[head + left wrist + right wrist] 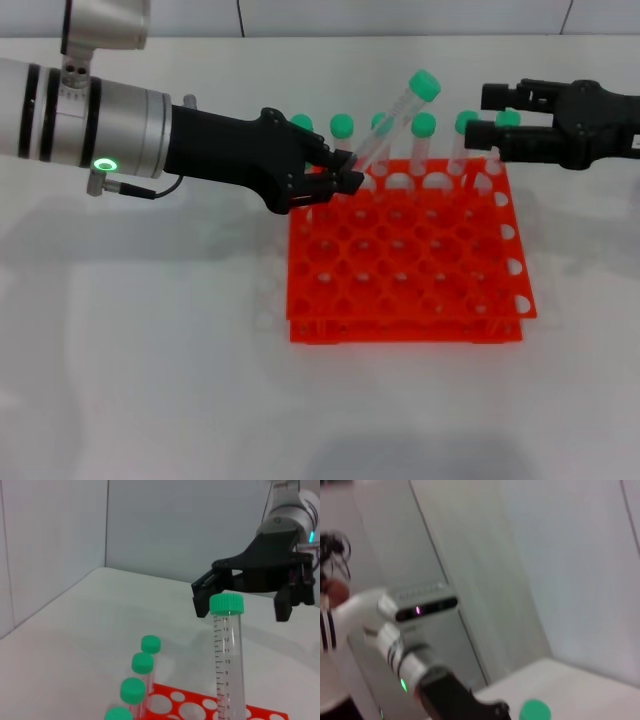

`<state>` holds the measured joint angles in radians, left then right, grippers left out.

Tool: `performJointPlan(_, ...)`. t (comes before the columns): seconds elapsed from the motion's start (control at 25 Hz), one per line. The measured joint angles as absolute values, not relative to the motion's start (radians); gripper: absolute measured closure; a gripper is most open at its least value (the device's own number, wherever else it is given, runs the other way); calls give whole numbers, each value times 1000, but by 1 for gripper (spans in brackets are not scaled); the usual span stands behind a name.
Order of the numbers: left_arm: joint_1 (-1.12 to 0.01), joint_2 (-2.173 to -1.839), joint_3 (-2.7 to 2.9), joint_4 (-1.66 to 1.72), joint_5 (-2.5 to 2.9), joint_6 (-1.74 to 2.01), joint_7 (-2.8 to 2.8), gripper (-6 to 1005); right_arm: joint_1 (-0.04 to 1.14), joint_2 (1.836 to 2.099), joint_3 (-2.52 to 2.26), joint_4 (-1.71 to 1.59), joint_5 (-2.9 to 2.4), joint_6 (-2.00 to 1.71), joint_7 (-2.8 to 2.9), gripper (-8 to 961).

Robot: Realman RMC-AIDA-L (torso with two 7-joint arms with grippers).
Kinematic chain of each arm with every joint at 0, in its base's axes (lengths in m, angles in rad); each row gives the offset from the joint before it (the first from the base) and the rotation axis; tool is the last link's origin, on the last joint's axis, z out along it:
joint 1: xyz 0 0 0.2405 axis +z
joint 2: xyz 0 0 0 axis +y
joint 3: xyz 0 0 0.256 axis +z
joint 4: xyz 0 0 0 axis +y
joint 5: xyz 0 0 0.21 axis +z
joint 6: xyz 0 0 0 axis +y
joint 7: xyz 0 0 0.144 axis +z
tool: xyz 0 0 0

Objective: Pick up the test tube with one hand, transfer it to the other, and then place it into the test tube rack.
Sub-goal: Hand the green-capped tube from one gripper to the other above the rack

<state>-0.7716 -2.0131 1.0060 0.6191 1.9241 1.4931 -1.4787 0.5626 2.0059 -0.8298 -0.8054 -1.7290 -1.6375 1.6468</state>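
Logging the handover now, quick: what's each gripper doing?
Left gripper: shut on the tube, tilted above the rack.
Right gripper: open, empty, near the cap.

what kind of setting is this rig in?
Likely a lab-style test bench: a plain white table, an orange test tube rack of green-capped tubes, and the left gripper holding one test tube.

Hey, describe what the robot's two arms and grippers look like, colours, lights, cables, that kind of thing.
The left gripper is black with two fingers, on a silver-white cylindrical arm with black bands, a glowing green ring and a thin black cable at the wrist. The right gripper is also black and two-fingered; the left wrist view shows its silver arm with a blue-green light.
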Motion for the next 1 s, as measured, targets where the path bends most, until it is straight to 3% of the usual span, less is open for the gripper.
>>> performJointPlan(0.28, -772, -2027, 1006, 619, 1921, 1470, -1466, 785, 566, 2013, -841, -536, -1497, -1630, 1389, 174)
performJointPlan(1.0, -787, -2035, 1008, 616, 1927, 1469, -1466, 780, 589, 2027, -842, -270, -1348, -1620, 1133, 174)
